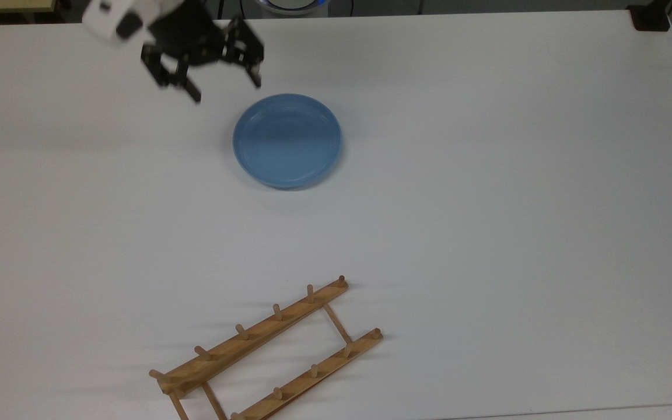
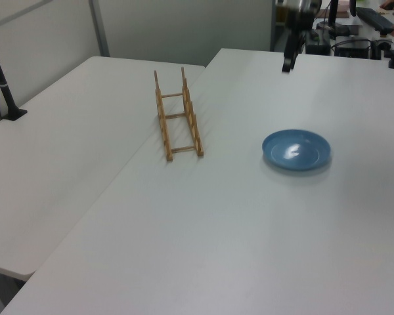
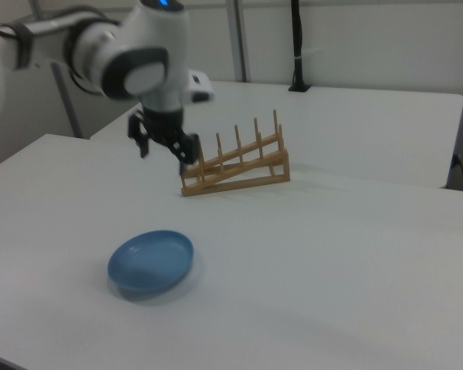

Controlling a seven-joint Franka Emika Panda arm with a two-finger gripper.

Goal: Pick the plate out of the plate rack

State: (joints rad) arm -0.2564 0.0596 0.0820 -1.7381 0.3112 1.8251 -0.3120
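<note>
Now the plate [image 1: 287, 140] lies flat — plate rack [image 1: 266, 350] bare.

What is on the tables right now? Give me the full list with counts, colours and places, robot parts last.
plate: one, light blue, lying flat on the white table, apart from the rack.
plate rack: one, light-brown wood, holding nothing, near the top view's bottom edge.
table: one, white, bearing the plate and the rack.
second table: one, white, butted against the first on the left view's left.
black post: one, standing on the second table at the left view's left edge.
arm: one, white and grey, above the table.
hand: one, black, open, holding nothing, raised above the table beside the plate.
</note>
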